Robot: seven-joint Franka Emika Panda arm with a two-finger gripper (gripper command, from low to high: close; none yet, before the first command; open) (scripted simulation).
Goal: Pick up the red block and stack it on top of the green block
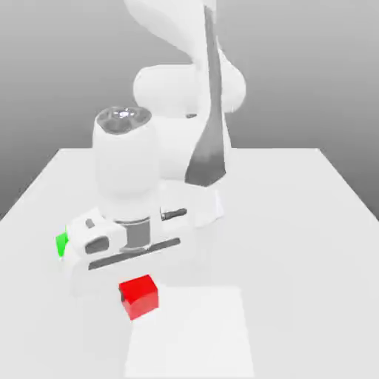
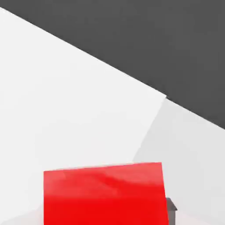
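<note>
The white arm (image 1: pixel 170 26) bends down from above, its wrist (image 1: pixel 127 166) hanging upright on the exterior view's left. Beneath it, the hand (image 1: pixel 133 250) sits slightly askew (quite a bulky thing, from here), and the gripper (image 1: pixel 139 297) points downward, closed in a grip.

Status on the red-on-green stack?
Done: fingers look closed on the bright red cube. In hand: picking it up; whether it has cleared the white table I can't tell. Left: carry it over and stack it, since the bright green cube sits apart, partly behind the hand.
</note>
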